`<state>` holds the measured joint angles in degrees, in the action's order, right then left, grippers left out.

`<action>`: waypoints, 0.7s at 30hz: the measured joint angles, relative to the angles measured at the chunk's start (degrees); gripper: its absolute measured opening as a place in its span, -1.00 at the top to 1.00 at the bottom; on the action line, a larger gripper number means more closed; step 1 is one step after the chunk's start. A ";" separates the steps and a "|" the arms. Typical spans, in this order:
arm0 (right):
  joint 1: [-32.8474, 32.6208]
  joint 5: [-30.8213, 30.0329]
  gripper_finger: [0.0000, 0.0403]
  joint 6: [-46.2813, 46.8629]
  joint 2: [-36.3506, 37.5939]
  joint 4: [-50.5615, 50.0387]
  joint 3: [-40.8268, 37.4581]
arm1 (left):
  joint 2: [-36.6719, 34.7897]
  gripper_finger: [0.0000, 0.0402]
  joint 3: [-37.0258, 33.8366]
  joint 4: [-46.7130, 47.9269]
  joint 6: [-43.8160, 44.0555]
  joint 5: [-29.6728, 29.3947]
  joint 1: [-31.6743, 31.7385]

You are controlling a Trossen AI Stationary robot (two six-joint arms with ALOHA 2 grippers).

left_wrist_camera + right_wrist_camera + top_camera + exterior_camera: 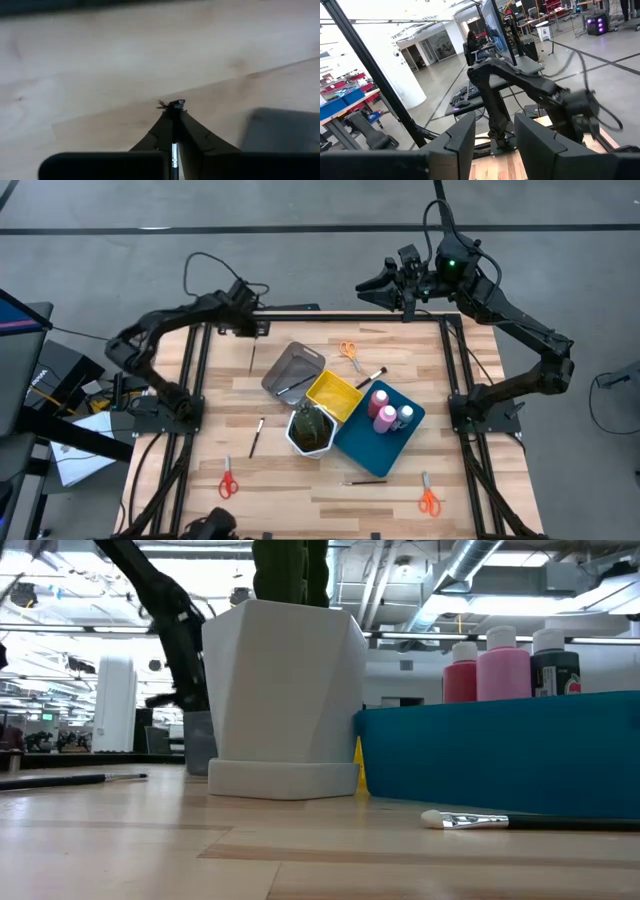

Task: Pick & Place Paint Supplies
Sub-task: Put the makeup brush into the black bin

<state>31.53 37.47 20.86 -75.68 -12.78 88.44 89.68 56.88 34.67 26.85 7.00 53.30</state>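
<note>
Near the far left corner of the light wooden table [300, 500], your left gripper [255, 330] is clamped on a thin dark-tipped paintbrush [173, 150]; in the left wrist view the bristles poke out just past the closed fingertips [192, 132], above bare wood, with a corner of the grey metal tray [292, 370] just beside. You can see another dark brush lying inside that grey tray, which sits left of the table's middle and touches the yellow square tray [333, 395]. Beside those stands the white hexagonal pot [285, 690] holding a green plant, and against it the blue rectangular tray [375, 440], carrying two pink paint bottles [503, 665] and a small dark white-capped bottle [555, 662], all upright. Loose on the table you have orange-handled scissors [350, 352] toward the far edge, a pale-tipped brush [371, 377] near them, a short dark brush [256, 436] left of the pot, a long brush [520, 821] in front of the blue tray, red-handled scissors [228, 482] toward the near left corner and another orange pair [429, 498] toward the near right corner. Your right gripper [385, 283] waits beyond the far edge of the table, jaws parted and holding nothing.
</note>
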 joint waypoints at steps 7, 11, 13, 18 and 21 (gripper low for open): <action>0.00 0.00 0.34 -0.18 0.00 0.00 0.00 | -11.15 0.99 0.11 -1.10 -0.07 6.80 -0.57; 0.00 0.00 0.34 -0.26 0.00 0.01 -0.02 | -15.96 0.99 0.11 -2.08 -1.18 9.53 -2.36; 0.00 0.00 0.34 -0.26 0.00 0.00 -0.02 | -17.88 0.99 0.11 -3.40 -1.17 10.77 -3.41; 0.00 0.00 0.34 -0.28 0.00 0.02 0.00 | -20.59 0.99 0.12 -7.31 -1.05 11.54 -6.67; 0.00 0.00 0.34 -0.28 0.00 0.02 0.00 | -20.75 0.99 0.13 -9.53 -1.02 12.16 -8.77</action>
<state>31.53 37.47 20.58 -75.68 -12.75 88.44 68.92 57.01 25.14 25.83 19.16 44.53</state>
